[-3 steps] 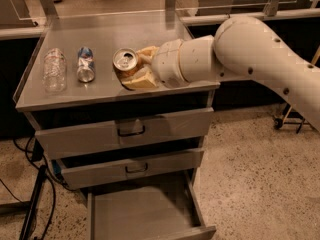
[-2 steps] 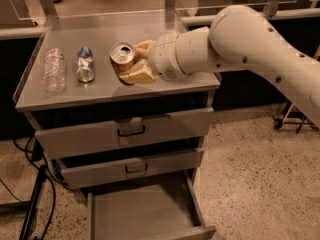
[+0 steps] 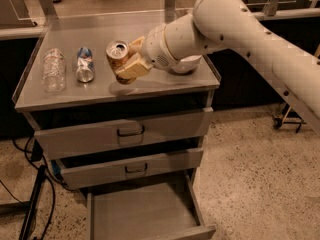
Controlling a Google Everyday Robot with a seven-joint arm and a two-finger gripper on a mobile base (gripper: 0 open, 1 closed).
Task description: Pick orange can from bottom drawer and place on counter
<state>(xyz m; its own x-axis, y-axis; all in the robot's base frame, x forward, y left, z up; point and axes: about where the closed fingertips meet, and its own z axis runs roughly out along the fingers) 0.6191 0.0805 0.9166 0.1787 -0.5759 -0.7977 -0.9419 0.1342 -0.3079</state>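
Orange can (label unreadable), clenched in the hand, seemingly just above the counter

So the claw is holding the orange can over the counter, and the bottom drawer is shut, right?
Not quite: the camera view shows the bottom drawer pulled open, not shut. The claw does hold the orange can over the counter.

One camera stands high in front of the drawer cabinet, quite near, and looks down on it at a slant. The surface fills the upper half, and the bottom drawer is cut off at 6 o'clock. The arm enters from 3 o'clock. The pincer sits at 11 o'clock from the centre, clasping the orange can.
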